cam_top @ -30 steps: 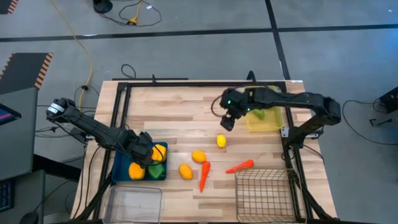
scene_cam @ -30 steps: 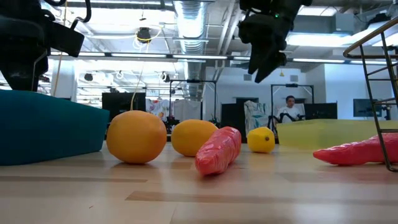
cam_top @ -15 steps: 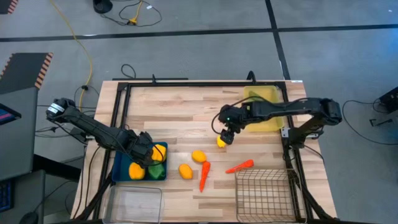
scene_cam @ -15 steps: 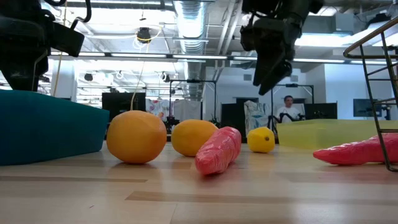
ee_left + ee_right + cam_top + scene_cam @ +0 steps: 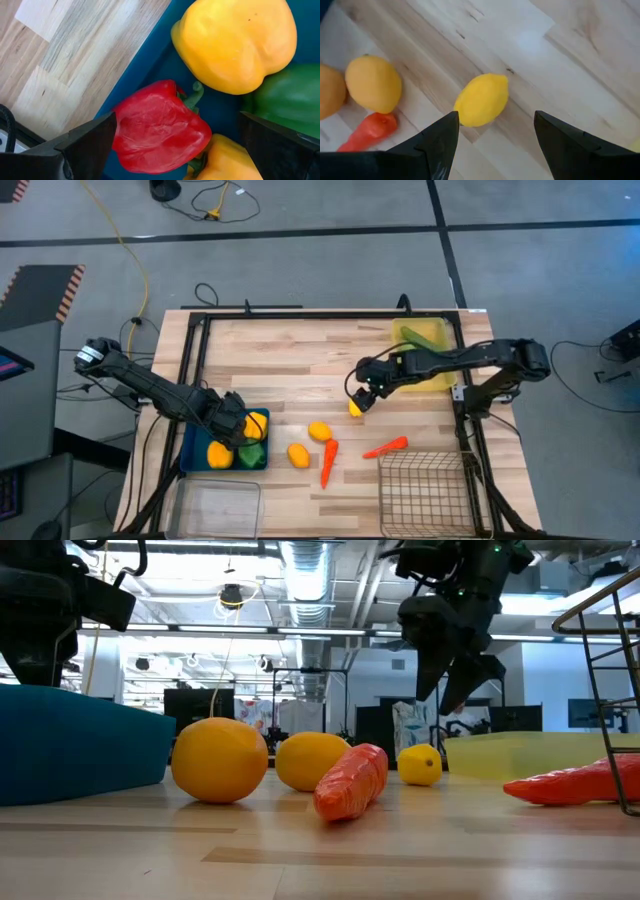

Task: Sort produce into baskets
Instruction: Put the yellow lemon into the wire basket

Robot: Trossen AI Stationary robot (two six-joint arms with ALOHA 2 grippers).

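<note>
My right gripper is open and hovers just above a small yellow lemon that lies on the table; the lemon also shows ahead of the fingers in the right wrist view and in the low view. Two larger orange lemons and two orange carrots lie on the wood. My left gripper is open over the blue tray, above a red pepper, yellow peppers and a green pepper.
The translucent yellow tray holds a green cucumber at the far right. A wire mesh basket stands at the near right, a clear plastic bin at the near left. A dark frame runs round the table.
My right gripper has moved from beside the yellow tray toward the table's near edge and down, ending just above the small yellow lemon. The produce has stayed where it was.
</note>
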